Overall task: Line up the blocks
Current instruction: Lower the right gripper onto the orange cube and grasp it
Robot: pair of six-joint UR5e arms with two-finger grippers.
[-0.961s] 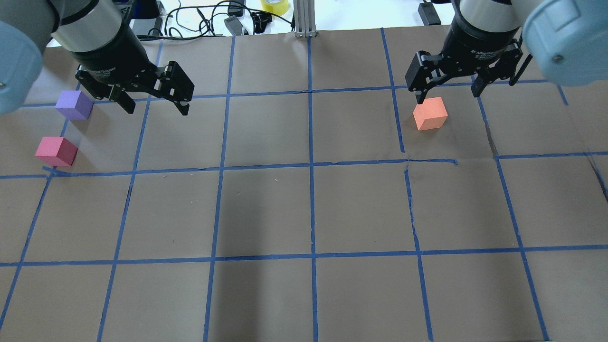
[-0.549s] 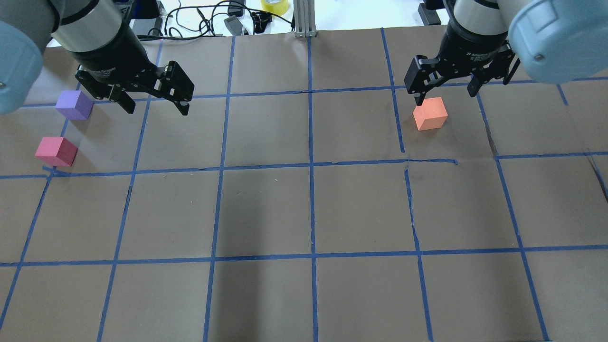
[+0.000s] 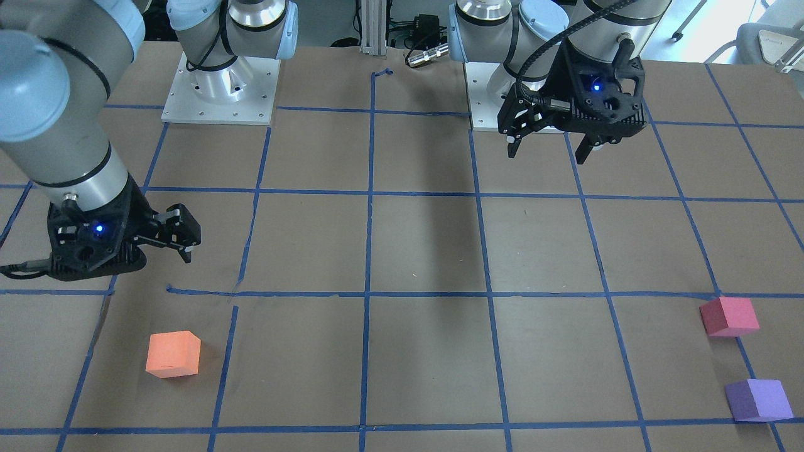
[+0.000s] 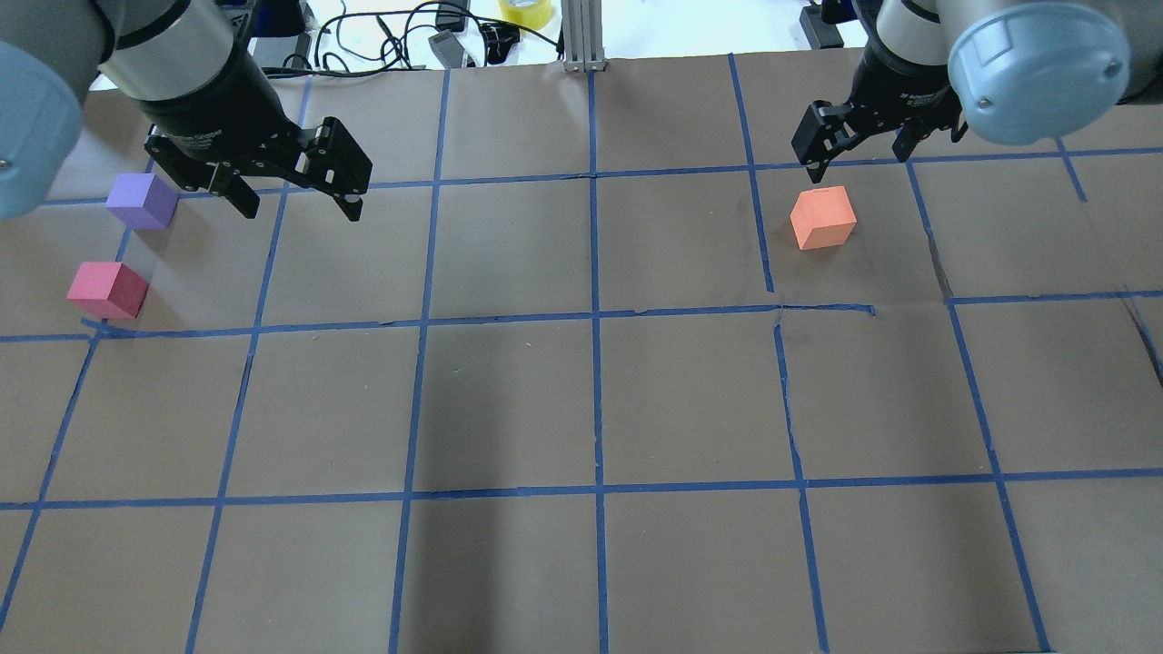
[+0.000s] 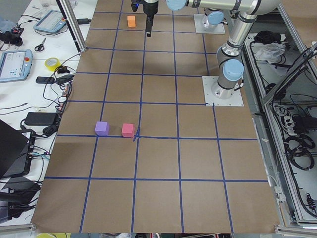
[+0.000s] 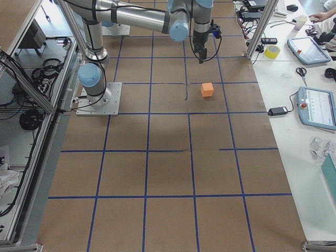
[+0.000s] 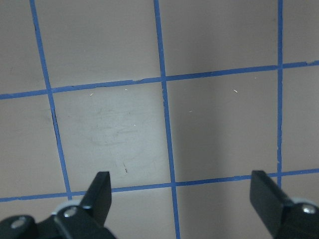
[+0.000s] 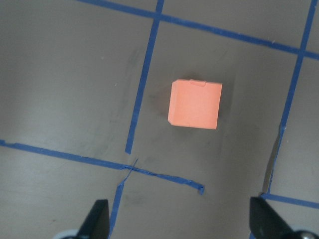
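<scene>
The orange block (image 4: 822, 218) lies on the brown paper at the right and also shows in the front view (image 3: 173, 355) and the right wrist view (image 8: 194, 104). My right gripper (image 4: 859, 163) is open and empty, raised above the block and clear of it. The purple block (image 4: 141, 201) and the pinkish-red block (image 4: 107, 290) sit close together at the far left, a small gap between them. My left gripper (image 4: 298, 213) is open and empty, raised to the right of the purple block. No block shows between its fingers (image 7: 102, 191) in the left wrist view.
Brown paper with a blue tape grid (image 4: 595, 318) covers the table. Cables and a yellow tape roll (image 4: 525, 11) lie past the far edge, beside an aluminium post (image 4: 581, 36). The robot bases (image 3: 220, 88) stand at the robot's side. A side table with tablets (image 6: 317, 107) stands along the far edge.
My right gripper has come lower and shifted, toward the overhead view's top. The orange block stays put. The left gripper and the other two blocks have not moved.
</scene>
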